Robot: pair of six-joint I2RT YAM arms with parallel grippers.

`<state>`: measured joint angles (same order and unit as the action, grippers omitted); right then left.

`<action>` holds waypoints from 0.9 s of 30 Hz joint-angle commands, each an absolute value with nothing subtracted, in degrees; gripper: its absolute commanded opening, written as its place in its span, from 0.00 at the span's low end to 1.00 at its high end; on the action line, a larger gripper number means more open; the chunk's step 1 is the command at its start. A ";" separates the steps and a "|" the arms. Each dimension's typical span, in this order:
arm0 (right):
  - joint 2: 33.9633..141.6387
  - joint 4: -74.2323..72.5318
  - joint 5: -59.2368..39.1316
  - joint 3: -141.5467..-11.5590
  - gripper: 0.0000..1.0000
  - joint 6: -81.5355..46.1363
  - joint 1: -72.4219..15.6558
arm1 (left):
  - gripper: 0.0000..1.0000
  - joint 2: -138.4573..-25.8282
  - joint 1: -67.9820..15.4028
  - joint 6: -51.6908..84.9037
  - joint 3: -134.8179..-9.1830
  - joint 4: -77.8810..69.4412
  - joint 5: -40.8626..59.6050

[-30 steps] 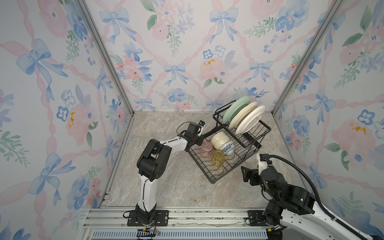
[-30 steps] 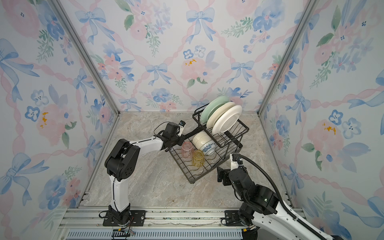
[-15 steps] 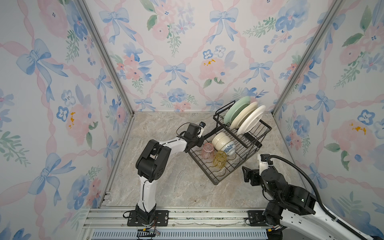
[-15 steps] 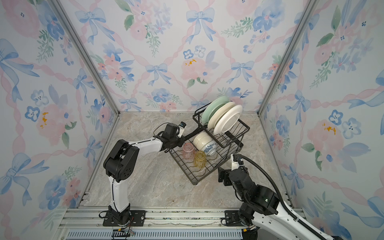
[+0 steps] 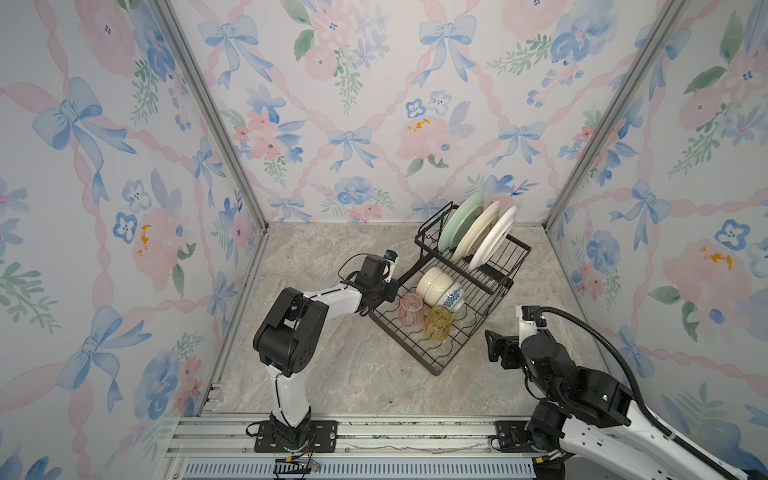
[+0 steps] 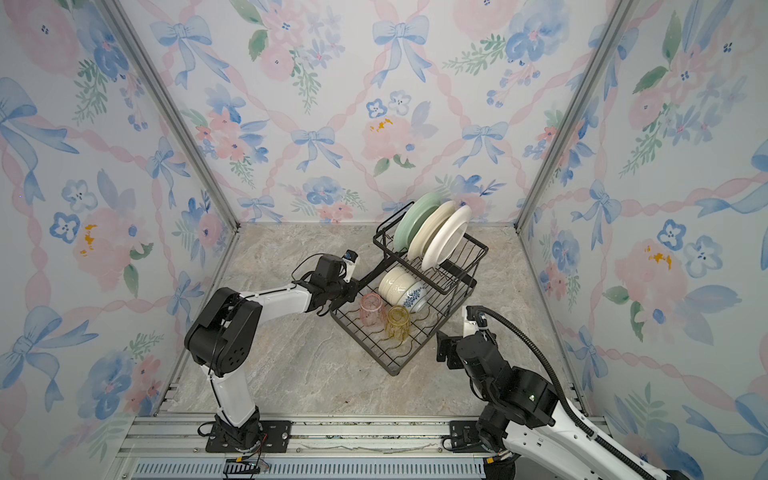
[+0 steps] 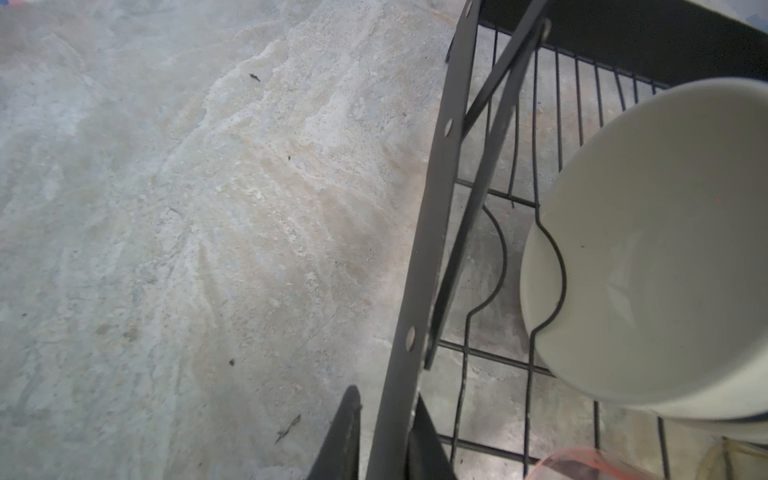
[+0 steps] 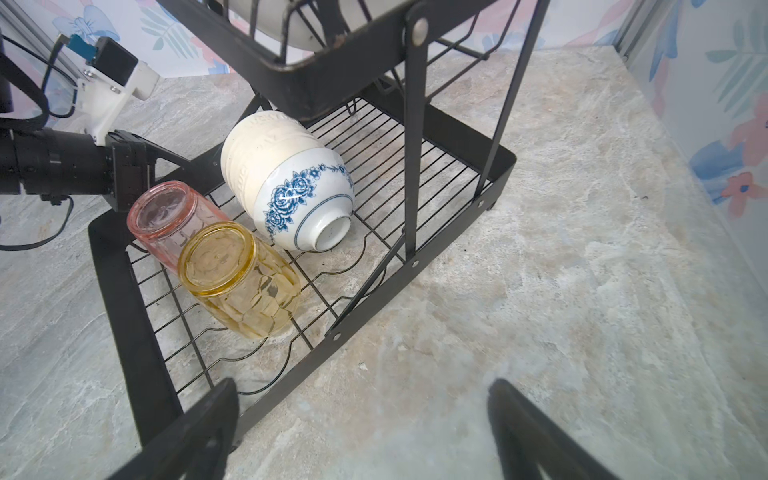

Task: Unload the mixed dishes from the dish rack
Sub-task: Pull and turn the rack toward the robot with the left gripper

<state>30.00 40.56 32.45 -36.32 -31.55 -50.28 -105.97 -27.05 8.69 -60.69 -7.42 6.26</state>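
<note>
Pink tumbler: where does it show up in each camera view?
Top view: pink tumbler slightly below centre, on the lower tray of the dish rack.
Top view: just left of centre, same tray.
Left wrist: only a sliver of rim at the frame edge.
Right wrist: whole, next to the amber tumbler.
Shared landmark: the cream bowl beside it.

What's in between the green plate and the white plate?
A cream plate stands between the green plate and the white plate, all three leaning in the rack's top shelf. Both top views show it.
</note>
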 commanded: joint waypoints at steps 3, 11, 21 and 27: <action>35.02 41.37 31.27 -39.73 0.95 -31.94 -49.91 | 0.08 -102.41 -20.52 19.21 -54.83 -3.99 -4.65; 42.20 38.50 27.08 -42.76 0.95 -32.01 -49.84 | 0.06 -95.10 -19.25 27.22 -45.76 -3.19 -7.20; 48.66 35.95 21.23 -44.71 0.95 -31.35 -49.51 | 0.03 -82.22 -26.38 31.84 -35.50 -2.50 -11.12; 50.68 36.06 15.04 -46.16 0.95 -31.80 -46.22 | 0.03 -82.89 -29.70 34.96 -34.63 -2.39 -9.23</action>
<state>50.19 36.36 18.85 -44.05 -31.53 -47.55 -82.15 -28.34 26.24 -35.90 -6.07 -7.25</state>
